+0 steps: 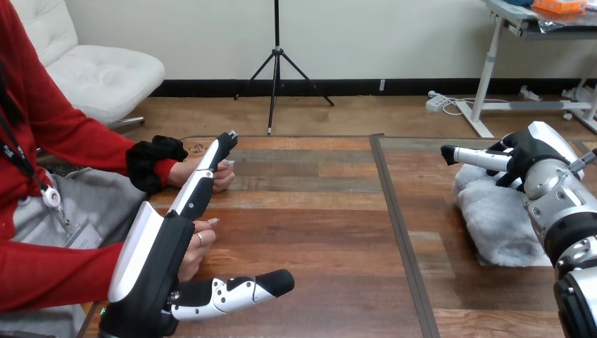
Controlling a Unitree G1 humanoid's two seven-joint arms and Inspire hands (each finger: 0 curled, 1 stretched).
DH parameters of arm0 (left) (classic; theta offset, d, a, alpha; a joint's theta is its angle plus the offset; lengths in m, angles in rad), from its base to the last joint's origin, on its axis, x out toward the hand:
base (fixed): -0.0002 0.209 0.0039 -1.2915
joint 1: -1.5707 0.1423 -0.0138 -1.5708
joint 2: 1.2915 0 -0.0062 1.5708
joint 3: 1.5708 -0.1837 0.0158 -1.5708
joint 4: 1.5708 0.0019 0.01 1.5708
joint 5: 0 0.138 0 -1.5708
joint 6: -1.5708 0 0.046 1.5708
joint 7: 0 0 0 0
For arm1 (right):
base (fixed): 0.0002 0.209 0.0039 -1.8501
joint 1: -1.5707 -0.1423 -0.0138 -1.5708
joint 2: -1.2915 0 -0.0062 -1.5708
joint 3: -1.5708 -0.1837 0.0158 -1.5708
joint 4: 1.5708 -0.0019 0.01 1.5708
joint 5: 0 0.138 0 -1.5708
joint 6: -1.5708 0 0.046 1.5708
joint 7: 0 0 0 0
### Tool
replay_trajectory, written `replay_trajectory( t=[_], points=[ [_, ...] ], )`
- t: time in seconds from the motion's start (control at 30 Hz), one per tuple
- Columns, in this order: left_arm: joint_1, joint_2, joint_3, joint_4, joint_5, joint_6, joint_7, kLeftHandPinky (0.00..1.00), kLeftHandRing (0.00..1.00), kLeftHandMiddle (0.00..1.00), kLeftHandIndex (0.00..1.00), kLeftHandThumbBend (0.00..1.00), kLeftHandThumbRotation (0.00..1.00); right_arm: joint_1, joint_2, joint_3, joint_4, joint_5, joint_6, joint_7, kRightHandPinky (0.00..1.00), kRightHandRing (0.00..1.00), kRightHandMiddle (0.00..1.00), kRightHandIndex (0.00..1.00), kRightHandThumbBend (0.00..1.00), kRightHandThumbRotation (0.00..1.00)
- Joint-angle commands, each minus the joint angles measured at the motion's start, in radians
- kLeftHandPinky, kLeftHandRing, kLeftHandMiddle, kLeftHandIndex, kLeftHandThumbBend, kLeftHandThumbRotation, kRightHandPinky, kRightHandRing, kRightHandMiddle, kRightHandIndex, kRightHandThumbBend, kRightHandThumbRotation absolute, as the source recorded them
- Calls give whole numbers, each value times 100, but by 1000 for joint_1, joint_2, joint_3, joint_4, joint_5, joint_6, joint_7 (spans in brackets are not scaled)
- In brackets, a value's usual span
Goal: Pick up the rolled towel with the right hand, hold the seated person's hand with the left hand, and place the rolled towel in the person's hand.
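Right hand (524, 158), black with white shells, sits over the far end of the pale grey, fluffy rolled towel (496, 222), which lies on the wooden table (317, 246) well to the right of the dark seam (394, 211) that splits the tabletop. Whether this hand has closed on the roll I cannot tell, because its underside is turned away from me.

On the other side of the seam, well to its left, the robot's left hand (158, 260) is spread open, with straight fingers reaching away from the robot and the thumb pointing back towards the seam. It passes in front of the person's farther hand (224, 176) and the person's nearer hand (199, 243). It curls round neither of them.

The towel looks light, soft and thick-piled, so I judge it will squash under a grip rather than resist. It is not fragile and unlikely to slip, but a loose roll could unwind if caught by one edge or by an end. The safer hold seems to be across the middle of the roll, wrapping round its full girth so the layers stay pressed together. A pinch on the fluff alone would probably pull pile and leave the bulk sagging.
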Motion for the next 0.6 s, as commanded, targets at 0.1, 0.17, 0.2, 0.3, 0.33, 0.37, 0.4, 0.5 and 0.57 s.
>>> replay_trajectory(
  t=[0.1,0.17,0.2,0.3,0.33,0.37,0.4,0.5,0.57],
  points=[
    [-42,0,10,-33,-3,-17,7,94,95,96,97,100,59,-55,-10,21,-4,-13,-29,9,33,54,61,66,100,66],
    [-43,0,7,-33,-10,-15,3,94,95,96,97,100,59,-53,-8,18,-7,-6,-38,14,31,51,58,65,100,67],
    [-43,0,7,-33,-12,-15,2,94,95,96,97,100,59,-53,-7,17,-7,-4,-40,16,30,49,56,64,100,67],
    [-46,-1,7,-31,-7,-15,5,94,95,96,97,100,58,-55,-5,37,-8,-20,-36,39,30,48,56,65,100,69],
    [-47,-2,8,-31,-6,-14,5,94,95,96,97,100,58,-53,-3,35,-11,-16,-42,44,30,49,56,66,100,69],
    [-47,-2,8,-32,-6,-13,5,94,95,96,97,100,58,-51,-2,32,-13,-12,-47,46,32,52,59,69,100,69],
    [-47,-2,8,-32,-6,-12,5,94,95,96,97,100,58,-50,-2,31,-14,-8,-50,47,33,54,61,70,100,69],
    [-48,-2,7,-33,-11,-10,4,94,95,96,97,100,58,-43,2,31,-20,-1,-65,56,32,51,59,73,100,69],
    [-50,-1,7,-33,-13,-9,2,94,95,96,97,100,58,-40,5,37,-24,-2,-72,71,32,52,60,76,100,70]
  ],
)
